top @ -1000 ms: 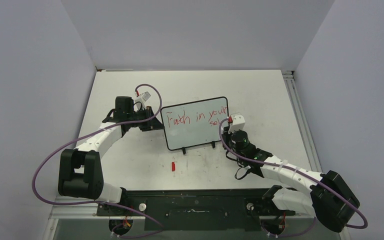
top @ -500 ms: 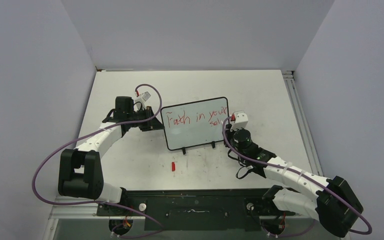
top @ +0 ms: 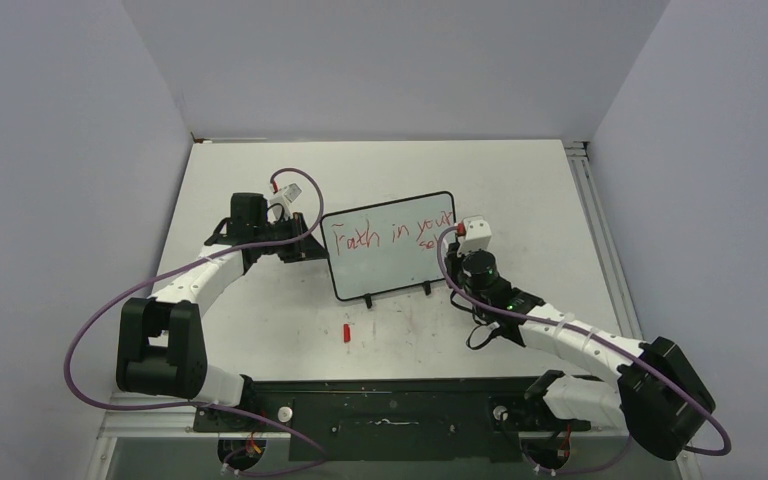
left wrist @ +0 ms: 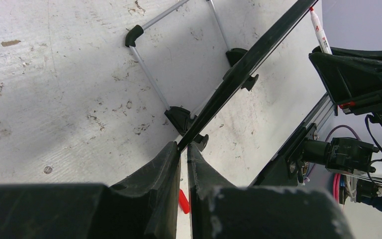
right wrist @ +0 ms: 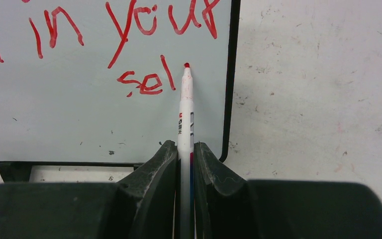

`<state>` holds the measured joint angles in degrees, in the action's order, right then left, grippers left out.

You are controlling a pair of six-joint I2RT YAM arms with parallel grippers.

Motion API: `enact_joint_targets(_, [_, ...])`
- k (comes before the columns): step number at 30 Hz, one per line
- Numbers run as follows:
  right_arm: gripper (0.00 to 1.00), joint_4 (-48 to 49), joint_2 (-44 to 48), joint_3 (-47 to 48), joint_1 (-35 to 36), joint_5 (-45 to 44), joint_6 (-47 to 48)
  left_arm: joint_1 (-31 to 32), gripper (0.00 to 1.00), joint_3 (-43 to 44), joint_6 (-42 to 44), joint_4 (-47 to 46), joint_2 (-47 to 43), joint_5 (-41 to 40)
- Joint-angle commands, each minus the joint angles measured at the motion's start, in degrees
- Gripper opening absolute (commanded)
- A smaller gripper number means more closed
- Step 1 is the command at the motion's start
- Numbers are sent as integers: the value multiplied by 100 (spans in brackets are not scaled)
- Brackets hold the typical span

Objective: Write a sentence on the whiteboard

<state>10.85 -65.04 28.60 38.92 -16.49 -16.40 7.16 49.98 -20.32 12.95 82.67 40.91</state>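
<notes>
The whiteboard (top: 385,262) stands upright mid-table on two black feet. The sentence (top: 392,236) runs across it in red; the right wrist view shows "in your" with "sel" (right wrist: 146,82) below. My left gripper (top: 310,247) is shut on the board's left black frame edge (left wrist: 248,55), the fingertips (left wrist: 171,149) pinching it. At the board's right end, my right gripper (right wrist: 185,147) is shut on a white red-tipped marker (right wrist: 185,114). The marker tip sits just right of "sel"; I cannot tell whether it touches the board.
A red marker cap (top: 347,332) lies on the scuffed tabletop in front of the board, seen between the left fingers too as the cap (left wrist: 183,201). A wire stand (left wrist: 149,74) props the board from behind. A metal rail (top: 600,230) runs along the table's right edge.
My right gripper with the marker drifted slightly right, then came back up toward the board's right end. The left arm and the board have not moved.
</notes>
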Motion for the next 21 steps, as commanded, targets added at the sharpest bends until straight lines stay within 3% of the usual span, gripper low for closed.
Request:
enact_joint_targets(1, [5,426,-105,290,-79,105,199,-4,9,232,116,-111,-76,-23])
enact_joint_targets(21, [5,223,23,-163,-58,268,-161,-4,9,240,123,-101,-92,-14])
